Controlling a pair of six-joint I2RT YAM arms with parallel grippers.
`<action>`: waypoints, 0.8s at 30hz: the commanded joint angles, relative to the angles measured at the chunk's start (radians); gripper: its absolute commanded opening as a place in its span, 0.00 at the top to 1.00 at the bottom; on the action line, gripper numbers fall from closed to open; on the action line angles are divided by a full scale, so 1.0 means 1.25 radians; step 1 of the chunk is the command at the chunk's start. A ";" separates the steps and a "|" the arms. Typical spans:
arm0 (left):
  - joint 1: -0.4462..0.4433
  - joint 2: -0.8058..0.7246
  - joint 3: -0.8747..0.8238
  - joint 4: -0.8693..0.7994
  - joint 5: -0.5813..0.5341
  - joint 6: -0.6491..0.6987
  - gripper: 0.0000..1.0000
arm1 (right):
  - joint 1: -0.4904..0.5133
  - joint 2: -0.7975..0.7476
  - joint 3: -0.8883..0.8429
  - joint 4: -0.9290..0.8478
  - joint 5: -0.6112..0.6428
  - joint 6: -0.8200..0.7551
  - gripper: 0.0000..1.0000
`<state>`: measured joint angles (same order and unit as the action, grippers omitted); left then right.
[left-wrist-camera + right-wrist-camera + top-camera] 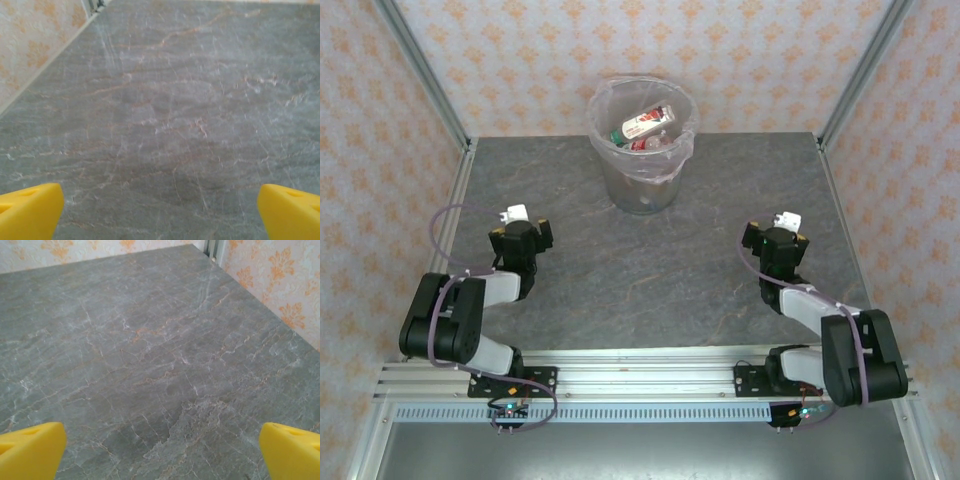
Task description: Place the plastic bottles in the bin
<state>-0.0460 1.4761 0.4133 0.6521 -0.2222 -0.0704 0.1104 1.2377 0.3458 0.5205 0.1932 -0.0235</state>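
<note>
Left pincer (160, 212) and right pincer (162, 452) gape empty; the clear plastic bottles (648, 123) you see lie in the round translucent grey-white bin (620, 178), so your job looks finished.

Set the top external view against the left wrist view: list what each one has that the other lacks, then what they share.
Top external: the bin at the far edge, plastic bottles lying inside it, the left arm and the right arm. Left wrist: the left tool up close, its yellow fingertips wide apart with nothing between. Shared: the grey marbled table and patterned wall.
</note>
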 commanded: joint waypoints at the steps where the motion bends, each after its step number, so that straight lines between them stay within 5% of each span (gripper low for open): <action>1: -0.002 0.007 -0.007 0.096 -0.011 0.020 0.00 | -0.009 0.018 0.003 0.080 -0.021 -0.019 0.01; 4: -0.025 0.012 -0.014 0.116 -0.096 0.015 0.00 | -0.013 0.068 -0.002 0.174 0.008 -0.016 0.01; 14: -0.025 0.011 -0.011 0.103 -0.098 0.014 0.00 | -0.013 0.233 -0.080 0.480 -0.031 -0.050 0.01; 18: -0.025 0.011 -0.012 0.106 -0.096 0.013 0.00 | -0.050 0.241 0.066 0.208 -0.083 -0.017 0.00; 24: -0.026 0.011 -0.012 0.106 -0.095 0.015 0.00 | -0.087 0.231 0.055 0.217 -0.208 -0.025 0.01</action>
<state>-0.0750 1.4841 0.4091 0.7490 -0.3038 -0.0681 0.0006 1.5314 0.4107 0.8330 0.0383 -0.0532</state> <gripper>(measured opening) 0.999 0.992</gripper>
